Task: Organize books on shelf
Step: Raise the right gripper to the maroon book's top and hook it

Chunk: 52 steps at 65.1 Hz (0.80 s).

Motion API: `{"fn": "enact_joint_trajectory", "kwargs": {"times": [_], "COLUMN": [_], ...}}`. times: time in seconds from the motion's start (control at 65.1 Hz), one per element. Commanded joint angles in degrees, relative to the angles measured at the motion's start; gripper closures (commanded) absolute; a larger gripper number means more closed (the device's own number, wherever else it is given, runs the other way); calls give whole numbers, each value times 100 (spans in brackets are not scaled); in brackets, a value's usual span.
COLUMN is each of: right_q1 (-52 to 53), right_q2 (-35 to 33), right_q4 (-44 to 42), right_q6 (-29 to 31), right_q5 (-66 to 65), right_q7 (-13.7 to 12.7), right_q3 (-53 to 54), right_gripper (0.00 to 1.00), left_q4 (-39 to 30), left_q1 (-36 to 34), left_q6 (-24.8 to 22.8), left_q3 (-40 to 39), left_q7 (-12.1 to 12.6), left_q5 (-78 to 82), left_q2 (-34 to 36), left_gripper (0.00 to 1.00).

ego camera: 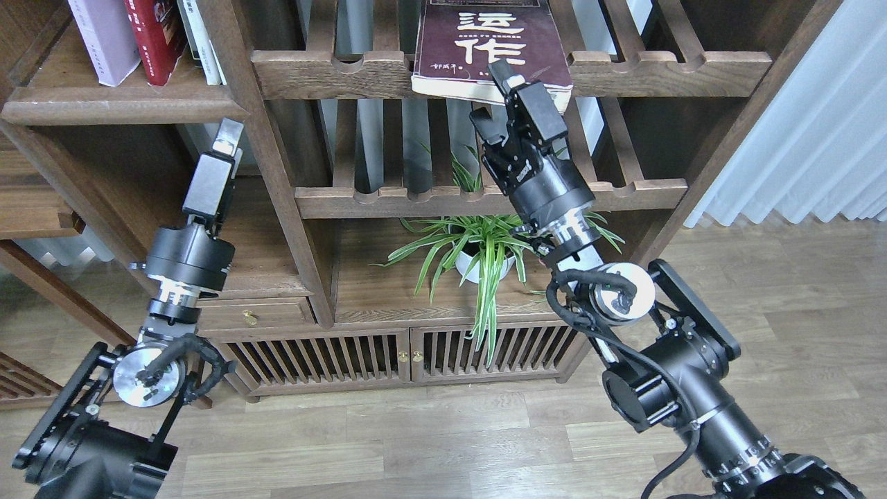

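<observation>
A large maroon book with white Chinese characters lies flat on the top slatted rack, its front edge overhanging the rail. My right gripper is open right at that overhanging edge, one finger up against the cover's lower edge and the other below the book. Top left, on the solid brown shelf, a pale lavender book and a red book stand side by side. My left gripper points up below that shelf, seen edge-on, so its fingers cannot be told apart.
Thin white-spined books lean beside the red one. A second slatted rack runs under my right wrist. A spider plant in a white pot stands below it. A drawer and slatted cabinet doors sit at the bottom, a white curtain at right.
</observation>
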Motion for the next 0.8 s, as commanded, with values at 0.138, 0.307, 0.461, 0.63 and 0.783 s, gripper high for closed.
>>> {"fn": "enact_joint_trajectory", "kwargs": {"times": [0.138, 0.307, 0.461, 0.63, 0.783], "right_q1": [281, 492, 597, 588, 580], "right_q2": [0, 0, 0, 0, 0], "right_q4": [-29, -65, -65, -65, -65], "right_q6": [-500, -1045, -1380, -1388, -1388], "right_q5": [4, 4, 4, 13, 31], "right_q7": [2, 2, 2, 2, -7], "right_q3": [43, 219, 245, 333, 447], "right_gripper": [6, 6, 9, 26, 45], "left_q4": [26, 70, 88, 202, 211], "left_q1": [-69, -104, -183, -262, -253], "left_q6": [0, 0, 0, 0, 0], "left_q3": [190, 269, 269, 252, 278], "left_q7": [373, 391, 391, 391, 391], "left_q5": [7, 25, 7, -2, -2], "left_q2": [-100, -100, -100, -100, -100], "left_gripper": [5, 5, 5, 5, 5]}}
